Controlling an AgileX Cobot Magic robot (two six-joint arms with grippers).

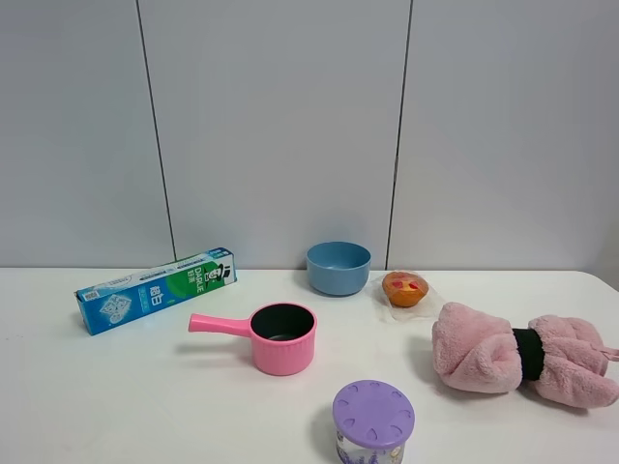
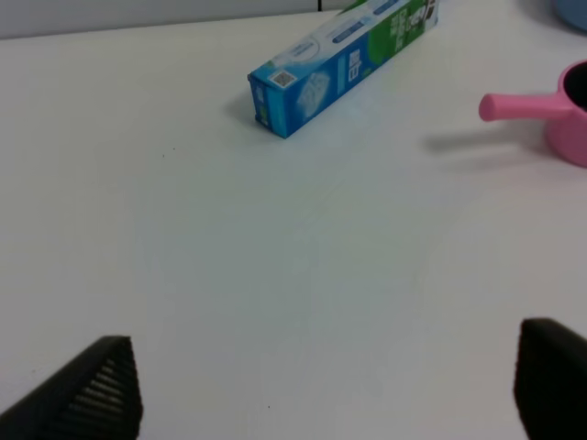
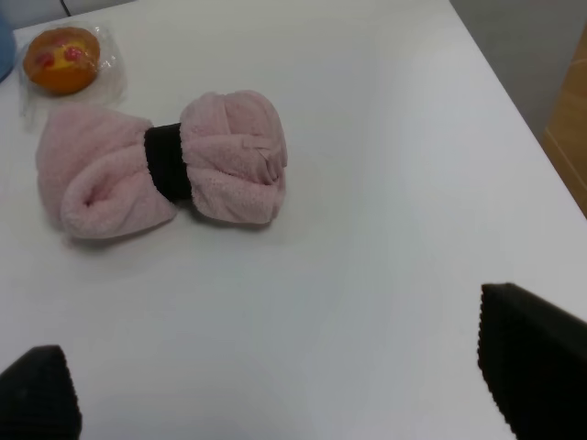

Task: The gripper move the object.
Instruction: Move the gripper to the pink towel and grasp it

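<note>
While the towel [image 3: 229,156] lay on the table [image 1: 116,406] at the right, ahead of your wide-open, empty right gripper [image 3: 284,385] and crosswise to its approach, that arm was the nearer one.

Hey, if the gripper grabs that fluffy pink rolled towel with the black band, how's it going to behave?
The fluffy pink rolled towel probably squashes when gripped and sags at both ends, as its pile looks soft. The black band cinching its middle should keep it bundled. It is likely light for its bulk.
</note>
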